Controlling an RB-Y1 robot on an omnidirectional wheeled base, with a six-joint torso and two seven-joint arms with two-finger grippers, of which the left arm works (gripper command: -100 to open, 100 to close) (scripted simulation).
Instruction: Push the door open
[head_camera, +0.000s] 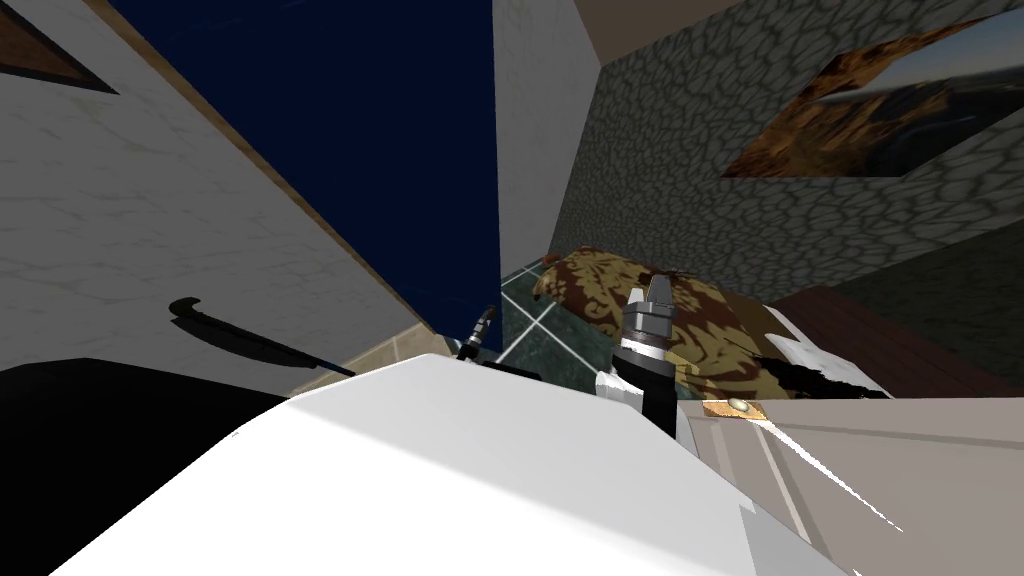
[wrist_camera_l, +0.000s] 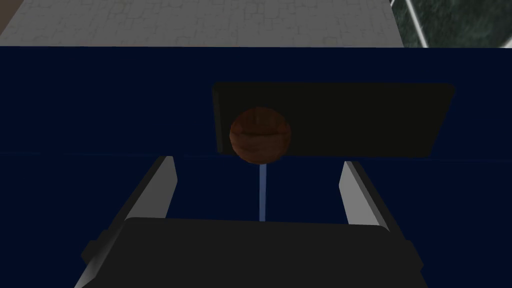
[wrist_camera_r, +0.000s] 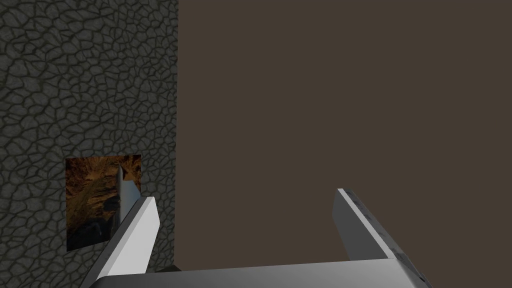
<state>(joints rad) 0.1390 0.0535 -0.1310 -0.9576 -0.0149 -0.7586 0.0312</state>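
Navy blue door (head_camera: 330, 120): in the head view we record it as a broad dark panel set beside a white marbled wall (head_camera: 130, 220). Green tiled floor (head_camera: 530, 340) runs out from the door's foot. The left tool (head_camera: 484, 323) shows small and dark, close to the door's face near its lower edge. The right tool (head_camera: 657, 292) is raised well clear of the door, off to the side away from the marbled wall.

Left wrist view: the door's blue face lies straight ahead of the left tool. A dark rectangular plate (wrist_camera_l: 350, 120) is fixed on the door, and a round brown knob (wrist_camera_l: 260, 135) sits at one end of that plate. The left tool's fingers (wrist_camera_l: 161, 182) stand wide apart with nothing held between them. The knob lies just beyond their tips, centred on the gap. We cannot tell whether any part of the tool touches the door.

Right wrist view: the right tool's fingers (wrist_camera_r: 142, 225) are likewise spread wide and hold nothing.
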